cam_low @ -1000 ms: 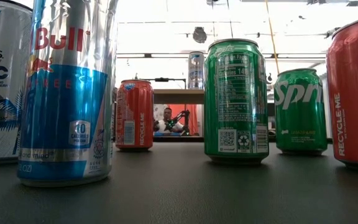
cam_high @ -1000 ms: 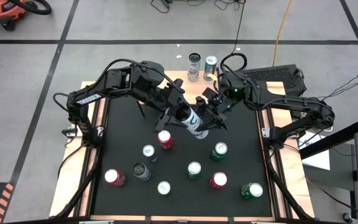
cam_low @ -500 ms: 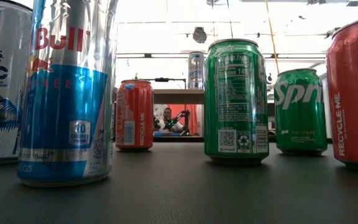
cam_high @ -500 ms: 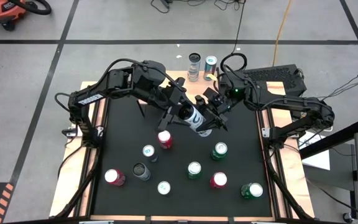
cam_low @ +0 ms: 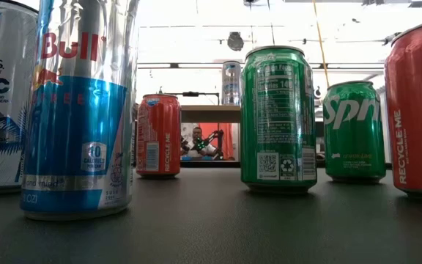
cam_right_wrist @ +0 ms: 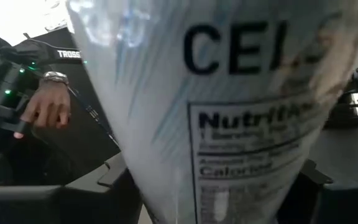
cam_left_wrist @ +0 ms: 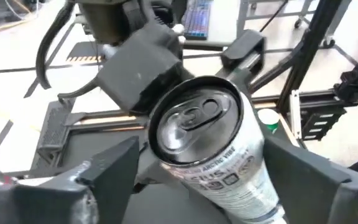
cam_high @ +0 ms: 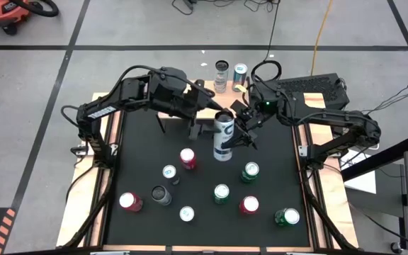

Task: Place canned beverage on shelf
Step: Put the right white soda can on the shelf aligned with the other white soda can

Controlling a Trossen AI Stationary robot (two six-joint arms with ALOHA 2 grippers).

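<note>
Since a second ago, the white can point(cam_high: 223, 136) has swung upright.

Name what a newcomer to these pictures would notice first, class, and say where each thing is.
A tall white can hangs above the table's far middle, in the right gripper; the left gripper stands open beside it. Nine cans dot the black table, and two more stand on the shelf behind.

We are seeing a tall white can point(cam_high: 223, 137) hanging tilted, top up, above the far-centre of the worktop, near the light-wood shelf point(cam_high: 202, 91), which is carrying two cans point(cam_high: 230, 73)
</note>
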